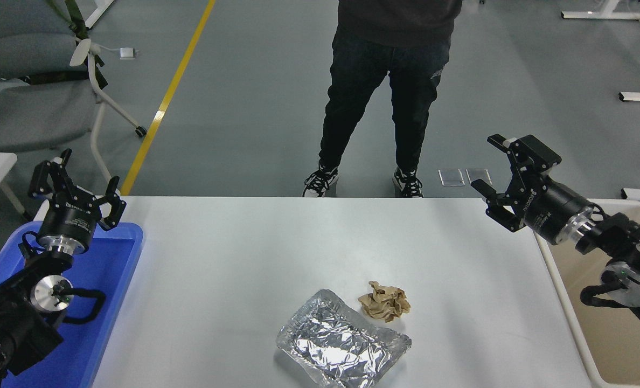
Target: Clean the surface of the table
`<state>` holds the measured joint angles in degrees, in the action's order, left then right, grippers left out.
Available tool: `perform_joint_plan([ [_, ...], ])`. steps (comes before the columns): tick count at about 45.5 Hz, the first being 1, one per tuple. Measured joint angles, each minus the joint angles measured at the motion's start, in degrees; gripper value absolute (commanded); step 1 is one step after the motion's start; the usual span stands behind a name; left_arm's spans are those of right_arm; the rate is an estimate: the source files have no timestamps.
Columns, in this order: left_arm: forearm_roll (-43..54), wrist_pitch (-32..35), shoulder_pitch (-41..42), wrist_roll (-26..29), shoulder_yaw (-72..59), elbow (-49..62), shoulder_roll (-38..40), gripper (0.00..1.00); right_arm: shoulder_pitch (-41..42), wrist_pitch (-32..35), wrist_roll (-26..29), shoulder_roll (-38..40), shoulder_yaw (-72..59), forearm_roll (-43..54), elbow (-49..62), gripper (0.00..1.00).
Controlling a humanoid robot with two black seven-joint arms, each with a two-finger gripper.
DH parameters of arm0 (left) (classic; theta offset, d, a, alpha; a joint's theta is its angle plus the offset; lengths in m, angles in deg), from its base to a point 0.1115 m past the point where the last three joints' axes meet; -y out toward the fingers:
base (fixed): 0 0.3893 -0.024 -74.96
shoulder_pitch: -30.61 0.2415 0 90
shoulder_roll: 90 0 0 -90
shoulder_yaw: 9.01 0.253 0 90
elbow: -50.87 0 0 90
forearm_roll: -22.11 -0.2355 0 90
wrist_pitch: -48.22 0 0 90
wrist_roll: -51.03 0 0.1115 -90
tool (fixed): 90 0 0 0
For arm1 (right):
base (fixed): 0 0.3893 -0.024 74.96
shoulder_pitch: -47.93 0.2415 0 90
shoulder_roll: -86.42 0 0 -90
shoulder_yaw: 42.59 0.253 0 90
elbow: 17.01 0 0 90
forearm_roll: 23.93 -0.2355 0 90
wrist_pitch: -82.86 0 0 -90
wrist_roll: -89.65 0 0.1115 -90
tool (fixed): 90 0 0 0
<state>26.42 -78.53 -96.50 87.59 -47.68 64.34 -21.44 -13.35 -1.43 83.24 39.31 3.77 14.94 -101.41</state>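
Note:
The white table surface (pixel 234 269) fills the middle of the head view. On it, near the front, lie a crumpled foil tray (pixel 342 347) and, touching its far right corner, a crumpled brown paper ball (pixel 384 302). My right gripper (pixel 489 166) is open and empty, held above the table's far right corner, well away from both. My left gripper (pixel 77 180) is open and empty, parked over the far end of the blue tray (pixel 107 302) at the left.
A beige tub (pixel 605 345) stands at the table's right edge, under my right arm. A person's legs (pixel 384 102) stand at the far side of the table. A grey chair (pixel 34 81) is at the far left.

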Motion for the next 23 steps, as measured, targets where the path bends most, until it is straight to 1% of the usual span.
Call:
perform_joint_plan([
  [6,0.00,0.00,0.00,0.00,0.00,-0.01,0.00,1.00,1.08,0.38,7.10,0.80,-1.41,5.45,-4.24,1.00],
  [11,0.00,0.00,-0.03,0.00,0.00,-0.01,0.00,1.00,2.34,2.15,15.10,-0.40,-2.12,8.32,-6.82,1.00],
  [17,0.00,0.00,-0.05,0.00,0.00,-0.01,0.00,1.00,3.47,6.66,25.93,-3.21,-2.61,10.23,-8.71,1.00],
  [20,0.00,0.00,-0.06,0.00,0.00,-0.01,0.00,1.00,3.62,9.19,30.18,-5.25,-2.86,11.05,-9.29,1.00],
  [23,0.00,0.00,-0.06,0.00,0.00,0.00,0.00,1.00,3.63,11.16,33.04,-7.04,-3.43,12.52,-9.63,1.00],
])
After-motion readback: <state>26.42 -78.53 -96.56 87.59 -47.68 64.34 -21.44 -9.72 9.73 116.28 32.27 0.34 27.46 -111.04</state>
